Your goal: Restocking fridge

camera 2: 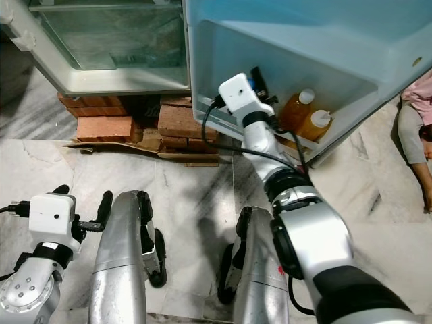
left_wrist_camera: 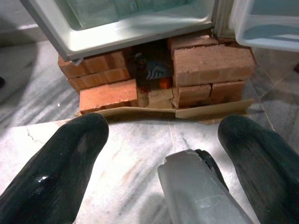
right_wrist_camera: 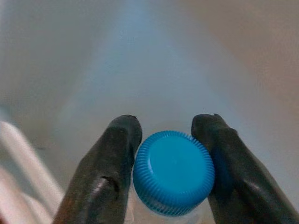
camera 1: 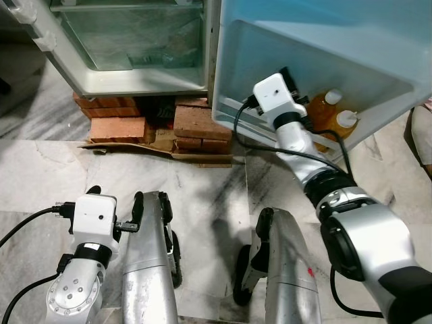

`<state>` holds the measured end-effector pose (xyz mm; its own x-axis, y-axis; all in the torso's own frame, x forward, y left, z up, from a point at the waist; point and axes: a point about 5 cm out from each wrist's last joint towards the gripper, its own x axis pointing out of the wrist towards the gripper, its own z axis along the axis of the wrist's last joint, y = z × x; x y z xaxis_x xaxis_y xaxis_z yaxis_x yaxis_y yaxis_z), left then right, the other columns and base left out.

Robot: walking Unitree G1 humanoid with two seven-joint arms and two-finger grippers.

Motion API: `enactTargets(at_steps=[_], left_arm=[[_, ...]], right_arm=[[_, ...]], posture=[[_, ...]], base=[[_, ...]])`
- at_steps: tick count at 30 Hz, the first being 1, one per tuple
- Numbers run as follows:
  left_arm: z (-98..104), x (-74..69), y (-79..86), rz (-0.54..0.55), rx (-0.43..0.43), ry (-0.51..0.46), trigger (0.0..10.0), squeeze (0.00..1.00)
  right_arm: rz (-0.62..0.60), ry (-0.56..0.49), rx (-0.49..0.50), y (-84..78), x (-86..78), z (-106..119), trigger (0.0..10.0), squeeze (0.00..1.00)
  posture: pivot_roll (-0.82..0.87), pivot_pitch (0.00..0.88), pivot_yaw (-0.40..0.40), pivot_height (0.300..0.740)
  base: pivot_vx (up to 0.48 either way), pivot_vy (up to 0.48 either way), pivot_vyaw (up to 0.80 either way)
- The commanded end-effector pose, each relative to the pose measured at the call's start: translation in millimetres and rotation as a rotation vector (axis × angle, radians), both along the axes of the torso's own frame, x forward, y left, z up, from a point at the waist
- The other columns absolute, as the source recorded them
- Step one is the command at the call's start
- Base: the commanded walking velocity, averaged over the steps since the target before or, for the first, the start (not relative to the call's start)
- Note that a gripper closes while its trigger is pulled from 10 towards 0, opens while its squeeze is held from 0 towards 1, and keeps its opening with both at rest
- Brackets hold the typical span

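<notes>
You are in the placing step: your right gripper has its jaws clenched on a bottle with a blue cap, and the fingers press on both sides just under the cap. In the eye views the right arm reaches to the upper middle of the frame, into the lower door shelf of the open fridge door. Two orange bottles with white caps stand already in this shelf, just beside the wrist, toward the right of the frame. The body of your bottle is hidden behind the wrist camera, so you cannot tell whether its bottom rests on the shelf floor or not. I judge that the next move calls for lowering it until it stands, keeping it upright and a little apart from the orange bottles, and only then releasing the jaws and pulling the arm straight back out over the shelf rail. Your left gripper hangs idle at the lower left, above the marble floor, with jaws released and nothing between them. The fridge body stands on bricks at the upper left.
</notes>
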<state>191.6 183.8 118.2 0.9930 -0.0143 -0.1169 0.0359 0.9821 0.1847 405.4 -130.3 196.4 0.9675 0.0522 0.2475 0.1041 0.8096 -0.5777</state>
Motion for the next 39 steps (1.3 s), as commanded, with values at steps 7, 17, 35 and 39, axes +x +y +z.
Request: enactTargets(at_steps=[7, 17, 35, 39], left_arm=[[-5, 2.5, 0.1, 0.008, 0.005, 0.035, 10.0, 0.0], [-5, 9.4, 4.4, 0.011, 0.013, 0.016, 10.0, 0.0], [-1, 49.9, 5.6, 0.028, 0.018, -0.076, 10.0, 0.0], [0, 66.2, 6.9, 0.029, 0.019, -0.108, 10.0, 0.0]], right_arm=[[-0.023, 0.016, 0.017, -13.3, -0.9, -4, 10.0, 1.0], [0.097, -0.065, 0.109, -8.7, -6.0, 6, 10.0, 1.0], [0.143, -0.002, 0.418, -8.1, -116.1, -77, 10.0, 0.0], [0.118, 0.003, 0.485, -24.5, -121.9, -75, 10.0, 0.0]], posture=[[0.29, 0.4, -0.066, 0.542], [0.25, 0.359, -0.061, 0.542], [0.14, 0.171, -0.021, 0.542], [0.11, 0.112, -0.006, 0.546]], base=[[0.0, 0.0, 0.0], [0.0, 0.0, 0.0], [0.0, 0.0, 0.0], [0.0, 0.0, 0.0]])
